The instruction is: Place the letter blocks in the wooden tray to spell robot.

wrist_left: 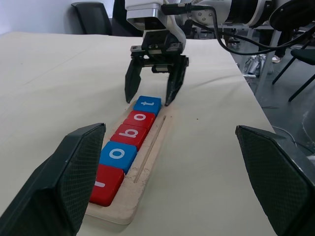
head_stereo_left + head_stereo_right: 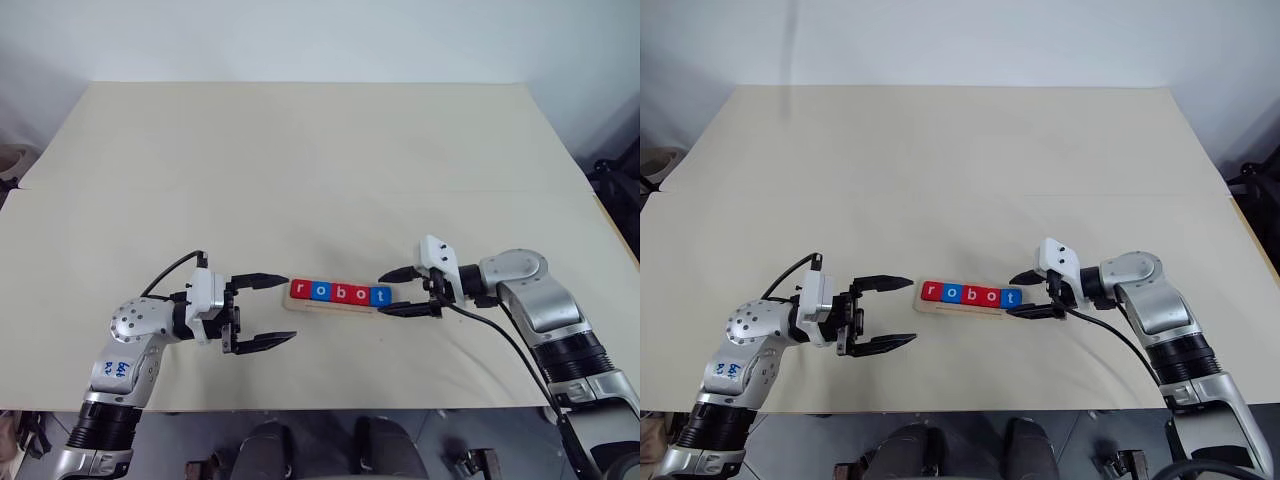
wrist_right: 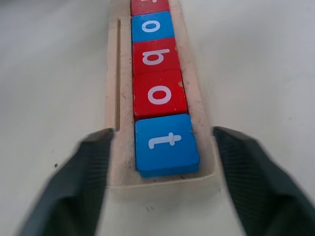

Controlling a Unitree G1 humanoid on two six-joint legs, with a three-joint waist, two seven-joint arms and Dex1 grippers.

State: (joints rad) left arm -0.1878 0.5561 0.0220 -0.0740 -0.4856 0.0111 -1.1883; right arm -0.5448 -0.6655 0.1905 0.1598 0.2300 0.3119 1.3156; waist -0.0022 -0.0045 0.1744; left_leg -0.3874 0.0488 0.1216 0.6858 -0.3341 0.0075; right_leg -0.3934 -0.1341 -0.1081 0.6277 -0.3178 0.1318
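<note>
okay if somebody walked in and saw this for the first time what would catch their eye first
Probably the letter blocks, red and blue, spelling robot in the wooden tray near the front middle of the cream table. Next, the two black claws facing each other across it: the right claw open around the blue t end, the left claw open just off the red r end.

The scene is lit brightly and evenly from overhead, and no glare is seen on the matte cream table (image 2: 320, 160). Only soft, short shadows are cast beneath the left gripper (image 2: 268, 312) and the right gripper (image 2: 400, 292). In the right wrist view the near fingers (image 3: 81, 182) are blurred, while the letter blocks (image 3: 158, 93) are rendered fairly sharply.
</note>
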